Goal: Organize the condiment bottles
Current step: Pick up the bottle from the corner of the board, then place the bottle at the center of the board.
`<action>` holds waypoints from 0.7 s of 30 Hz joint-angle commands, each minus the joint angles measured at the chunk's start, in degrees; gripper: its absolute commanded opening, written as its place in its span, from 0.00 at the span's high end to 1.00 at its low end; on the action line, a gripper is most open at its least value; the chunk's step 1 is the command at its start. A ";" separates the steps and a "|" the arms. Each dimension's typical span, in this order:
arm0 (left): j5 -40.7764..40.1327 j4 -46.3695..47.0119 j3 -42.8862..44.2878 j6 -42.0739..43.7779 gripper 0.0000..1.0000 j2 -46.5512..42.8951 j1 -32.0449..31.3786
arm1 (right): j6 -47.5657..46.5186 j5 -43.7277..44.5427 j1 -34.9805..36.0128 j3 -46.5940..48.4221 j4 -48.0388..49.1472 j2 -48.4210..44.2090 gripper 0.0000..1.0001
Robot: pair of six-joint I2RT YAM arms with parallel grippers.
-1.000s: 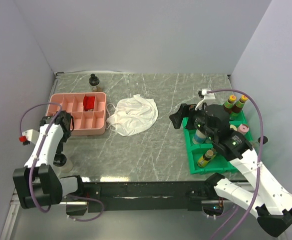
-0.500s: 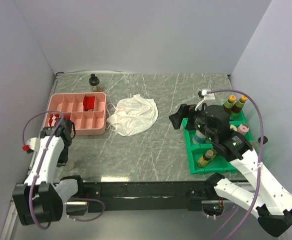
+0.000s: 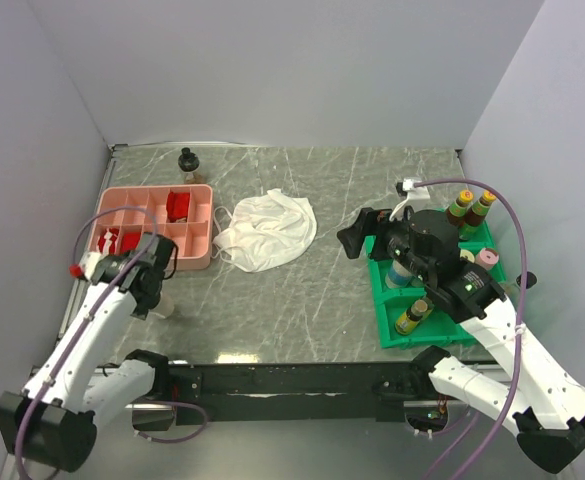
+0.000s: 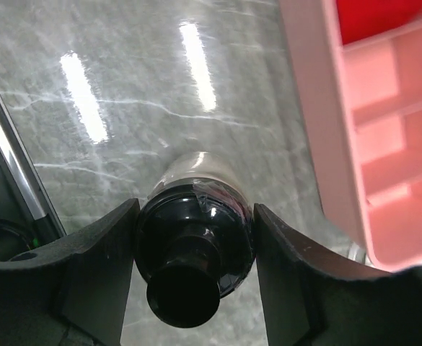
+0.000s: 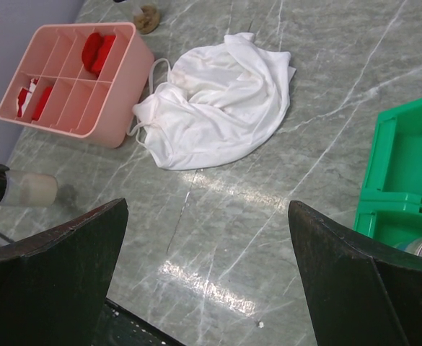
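Left wrist view showed the left gripper [image 4: 195, 259] squeezing a black-capped bottle [image 4: 196, 216], just on the near side of the pink tray [image 4: 340, 144]. The right gripper [image 5: 205, 238] was wide open beside the green tray [image 5: 405, 166].

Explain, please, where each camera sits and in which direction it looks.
Top: above and behind the arms, looking down on the table; both arms show.
Left wrist: looks down at the bottle in the left gripper; its fingers show.
Right wrist: looks over the cloth toward the pink tray; the open right gripper shows.
Shared: both wrist views show the pink tray and the bottle.
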 commanded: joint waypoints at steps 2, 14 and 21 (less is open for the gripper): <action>-7.97 -7.62 10.81 -5.75 0.99 4.45 -8.52 | 0.09 0.21 0.74 0.25 2.45 -0.46 0.00; -13.69 12.72 20.41 21.63 0.99 13.33 -30.40 | -1.14 6.00 0.65 -0.71 0.52 -2.92 0.00; 10.81 52.01 14.26 56.61 0.99 11.40 -32.44 | -0.35 14.36 0.65 -1.95 -1.07 -6.70 0.00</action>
